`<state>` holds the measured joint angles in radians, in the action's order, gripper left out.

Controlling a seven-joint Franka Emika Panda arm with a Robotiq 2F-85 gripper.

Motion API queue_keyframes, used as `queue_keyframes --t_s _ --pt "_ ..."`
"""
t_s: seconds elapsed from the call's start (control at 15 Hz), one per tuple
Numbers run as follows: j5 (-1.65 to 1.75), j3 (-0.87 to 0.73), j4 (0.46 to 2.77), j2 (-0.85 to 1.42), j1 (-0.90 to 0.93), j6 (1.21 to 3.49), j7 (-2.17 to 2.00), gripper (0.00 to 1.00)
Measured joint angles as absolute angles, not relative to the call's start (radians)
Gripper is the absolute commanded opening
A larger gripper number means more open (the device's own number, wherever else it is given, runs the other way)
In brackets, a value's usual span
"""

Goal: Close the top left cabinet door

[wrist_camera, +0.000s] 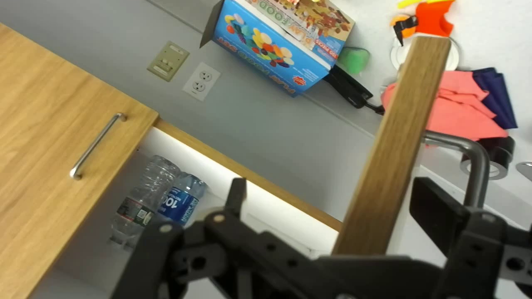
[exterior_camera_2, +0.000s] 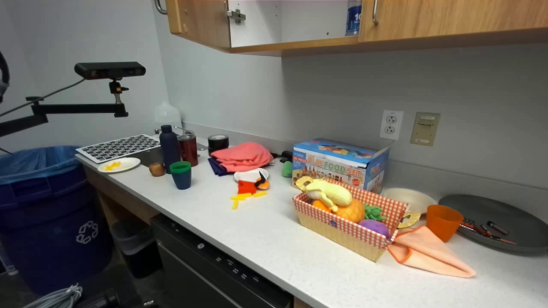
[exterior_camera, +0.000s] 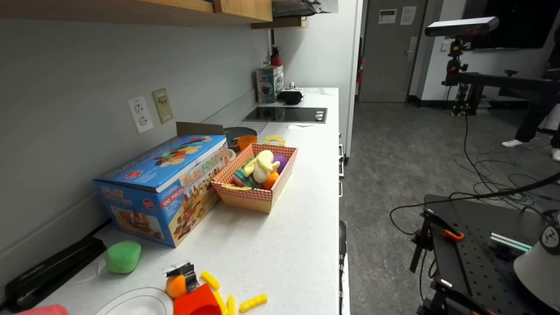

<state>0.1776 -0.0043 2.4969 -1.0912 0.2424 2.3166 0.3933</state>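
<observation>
The wooden cabinet door (exterior_camera_2: 199,25) stands open at the upper left in an exterior view, with its metal handle (exterior_camera_2: 160,6) on the outer face. In the wrist view the door (wrist_camera: 395,141) is seen edge-on. My gripper (wrist_camera: 335,195) is open, with one finger on each side of the door's edge. The right finger is near the door handle (wrist_camera: 480,166), on the outer side; the left finger is on the inner side. I cannot tell whether either finger touches the door. The gripper is out of view in both exterior views.
The open cabinet (wrist_camera: 266,187) holds plastic bottles (wrist_camera: 178,203). A closed neighbouring door (wrist_camera: 62,158) has its own handle. On the counter (exterior_camera_2: 257,231) below are a play food box (exterior_camera_2: 329,164), a basket (exterior_camera_2: 342,231) of toy food, a bottle (exterior_camera_2: 169,147) and cups.
</observation>
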Motion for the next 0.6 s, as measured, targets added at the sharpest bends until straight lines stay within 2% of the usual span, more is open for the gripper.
queue_keyframes --t_s 0.6 --pt "0.279 -0.01 2.49 -1.048 0.2 2.371 0.413 1.0"
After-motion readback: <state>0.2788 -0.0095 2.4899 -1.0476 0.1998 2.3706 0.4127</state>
